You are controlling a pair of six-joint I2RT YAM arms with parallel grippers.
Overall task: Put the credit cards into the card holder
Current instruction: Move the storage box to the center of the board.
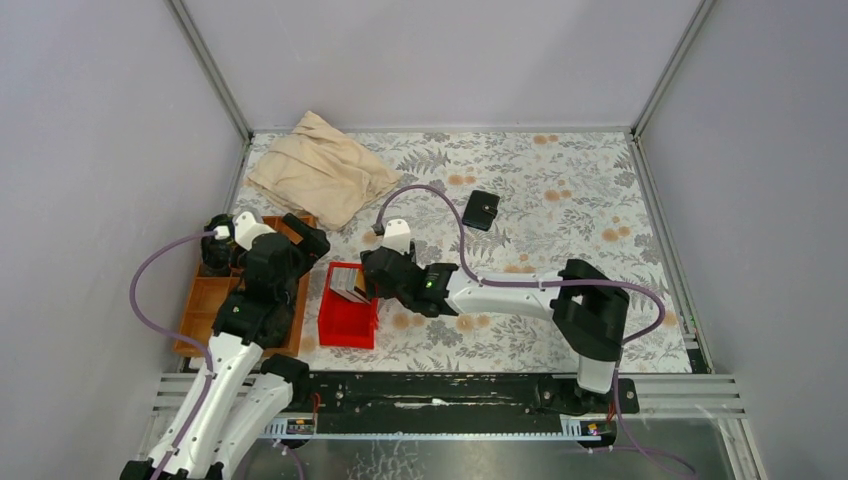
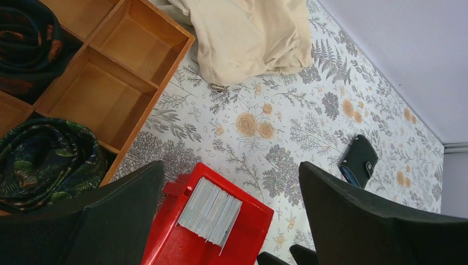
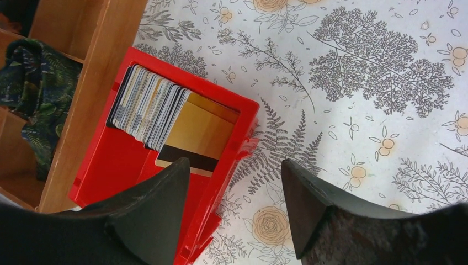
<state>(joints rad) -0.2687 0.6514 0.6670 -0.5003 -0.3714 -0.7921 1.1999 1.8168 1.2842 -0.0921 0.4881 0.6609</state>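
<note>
The credit cards (image 3: 148,107) stand on edge as a stack in a red bin (image 3: 113,160). A tan card (image 3: 200,131) with a black stripe leans at the front of the stack. My right gripper (image 3: 234,165) is open and straddles the bin's right wall, one finger over the tan card and the other outside the bin. The card holder (image 1: 481,210), a small black wallet, lies shut on the floral cloth, far right of the bin. My left gripper (image 2: 230,168) hangs wide open above the right edge of the compartment tray, holding nothing.
A brown compartment tray (image 1: 212,300) holding dark patterned fabric rolls (image 2: 47,160) sits just left of the bin. A beige cloth (image 1: 320,170) lies crumpled at the back left. Metal rails edge the table.
</note>
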